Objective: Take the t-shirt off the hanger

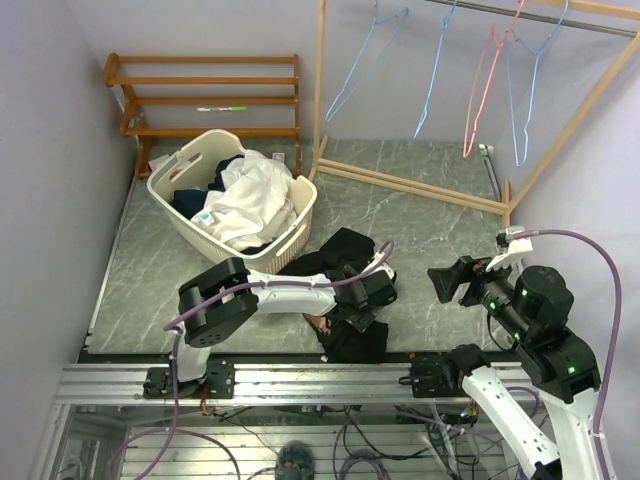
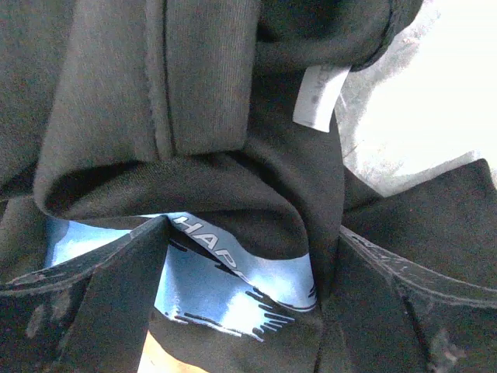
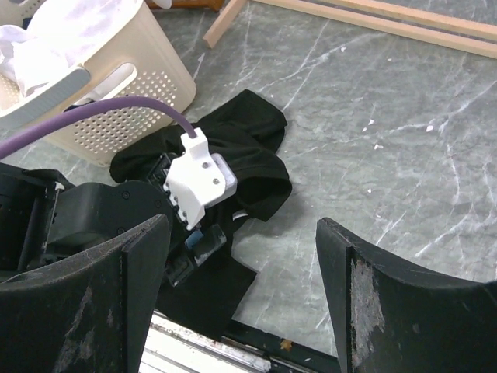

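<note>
Shirt point(image 2: 233, 155), black, bunched on the bench point(image 3: 388, 116), blue print point(image 2: 203, 233) reading "HAP", white tag point(image 2: 317, 97) too blurred to read; left claw point(image 2: 248, 233) spread around the folds, right claw point(image 3: 241, 233) spread, well apart.

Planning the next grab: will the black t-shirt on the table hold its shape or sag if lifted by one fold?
Probably floppy: the t-shirt lies crumpled in soft folds, so it should sag and drape. The thin knit seen in the left wrist view suggests it is light. Pushed, it would likely bunch up rather than slide.
</note>
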`<state>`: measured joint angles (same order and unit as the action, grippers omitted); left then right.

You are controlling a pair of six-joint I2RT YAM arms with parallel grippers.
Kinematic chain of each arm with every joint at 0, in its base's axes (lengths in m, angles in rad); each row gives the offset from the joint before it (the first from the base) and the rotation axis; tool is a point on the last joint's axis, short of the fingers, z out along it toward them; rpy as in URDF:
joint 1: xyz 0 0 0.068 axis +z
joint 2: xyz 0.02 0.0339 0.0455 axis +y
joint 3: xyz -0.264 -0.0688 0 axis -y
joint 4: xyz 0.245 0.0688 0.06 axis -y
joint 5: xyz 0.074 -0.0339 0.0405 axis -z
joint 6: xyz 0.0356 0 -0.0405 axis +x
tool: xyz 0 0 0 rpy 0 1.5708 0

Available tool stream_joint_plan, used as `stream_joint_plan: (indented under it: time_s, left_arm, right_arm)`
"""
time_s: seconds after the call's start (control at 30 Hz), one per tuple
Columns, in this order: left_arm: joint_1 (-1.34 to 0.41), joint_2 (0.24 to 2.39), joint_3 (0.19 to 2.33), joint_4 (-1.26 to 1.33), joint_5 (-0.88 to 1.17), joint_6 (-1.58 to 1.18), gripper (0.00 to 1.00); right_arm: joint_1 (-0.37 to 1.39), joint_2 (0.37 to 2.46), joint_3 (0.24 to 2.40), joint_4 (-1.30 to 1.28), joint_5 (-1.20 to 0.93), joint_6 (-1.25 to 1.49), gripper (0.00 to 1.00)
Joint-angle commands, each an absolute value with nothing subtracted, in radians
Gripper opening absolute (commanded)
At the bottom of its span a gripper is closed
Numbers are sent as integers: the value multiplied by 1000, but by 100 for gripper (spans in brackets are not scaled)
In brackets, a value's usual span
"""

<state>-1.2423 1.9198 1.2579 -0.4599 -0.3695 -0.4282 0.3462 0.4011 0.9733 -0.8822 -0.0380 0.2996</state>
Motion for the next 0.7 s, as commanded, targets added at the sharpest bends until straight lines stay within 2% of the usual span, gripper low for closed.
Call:
stream_joint_plan:
  time_s: [0.0, 0.1, 0.17, 0.2, 0.4, 0.67]
  left_arm:
    - [-1249, 1971, 1252, -452, -413, -470, 79]
    - [-1249, 1985, 1236, -437, -381, -455, 45]
    - [-1249, 1984, 1247, -456, -378, -438, 15]
    - [-1249, 1978, 1258, -474, -389, -433, 8]
    - [-1247, 1800, 1367, -615, -488, -389, 7]
    - [-1194, 1587, 1671, -772, -642, -262, 7]
  right_arm:
    - [344, 388, 958, -861, -46, 299, 76]
    - [344, 390, 956, -861, -45, 299, 76]
    - [344, 391, 956, -861, -41, 300, 76]
    - [344, 390, 954, -861, -41, 300, 76]
    - [344, 391, 951, -859, -43, 300, 76]
    - [344, 400, 943, -850, -50, 300, 76]
